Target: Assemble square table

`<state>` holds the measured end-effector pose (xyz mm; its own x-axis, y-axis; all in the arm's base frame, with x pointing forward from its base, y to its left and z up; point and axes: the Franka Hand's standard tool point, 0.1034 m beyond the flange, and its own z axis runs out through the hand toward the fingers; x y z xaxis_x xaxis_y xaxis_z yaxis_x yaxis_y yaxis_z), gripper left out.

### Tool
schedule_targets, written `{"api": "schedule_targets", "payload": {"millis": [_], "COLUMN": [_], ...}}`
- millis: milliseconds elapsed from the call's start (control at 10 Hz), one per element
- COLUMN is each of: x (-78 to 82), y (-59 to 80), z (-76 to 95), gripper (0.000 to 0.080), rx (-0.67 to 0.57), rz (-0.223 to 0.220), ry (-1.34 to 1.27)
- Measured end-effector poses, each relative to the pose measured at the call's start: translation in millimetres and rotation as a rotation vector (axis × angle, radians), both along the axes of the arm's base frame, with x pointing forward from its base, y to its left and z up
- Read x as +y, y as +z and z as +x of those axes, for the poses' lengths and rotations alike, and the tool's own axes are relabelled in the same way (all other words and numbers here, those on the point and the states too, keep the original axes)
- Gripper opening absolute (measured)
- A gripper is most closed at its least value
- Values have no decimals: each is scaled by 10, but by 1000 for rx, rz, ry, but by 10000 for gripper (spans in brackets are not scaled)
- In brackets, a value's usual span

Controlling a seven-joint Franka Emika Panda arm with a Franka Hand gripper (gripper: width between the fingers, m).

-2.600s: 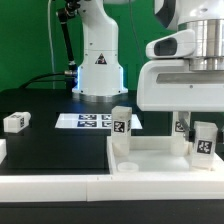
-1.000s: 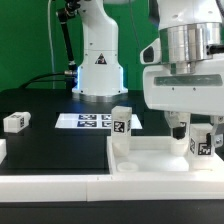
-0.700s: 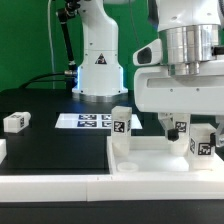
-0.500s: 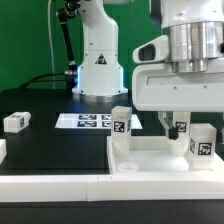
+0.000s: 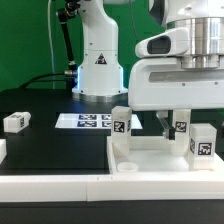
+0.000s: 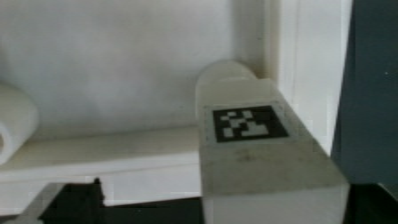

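White leg (image 6: 249,125) stands upright on the panel (image 5: 150,160) beneath the open tool (image 5: 175,121).

leg (image 5: 121,121) upright at panel (image 5: 150,160) corner | loose leg (image 5: 15,121) well apart | jaws spread

You have, on the work surface (image 5: 55,150): square panel (image 5: 150,160) toward the exterior view's right; corner leg (image 5: 121,123) upright at its far-left corner; right leg (image 5: 204,142) upright near its right side, rear leg (image 5: 181,127) just behind; loose leg (image 5: 15,121) well apart at left; marker board (image 5: 85,121) between loose leg and corner leg.
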<state>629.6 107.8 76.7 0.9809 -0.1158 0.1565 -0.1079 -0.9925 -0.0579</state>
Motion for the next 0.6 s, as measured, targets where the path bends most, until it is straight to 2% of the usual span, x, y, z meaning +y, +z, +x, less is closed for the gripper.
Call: {"api": "schedule_targets", "payload": {"millis": [200, 300, 400, 600], "x": [-3, 1, 1, 18], "y": [0, -2, -4, -25], "z": [0, -1, -2, -9], "gripper": [404, 404, 288, 288], "rx": [0, 4, 7, 17], "rz": [1, 14, 28, 60], "ry": [-5, -82, -166, -356]}}
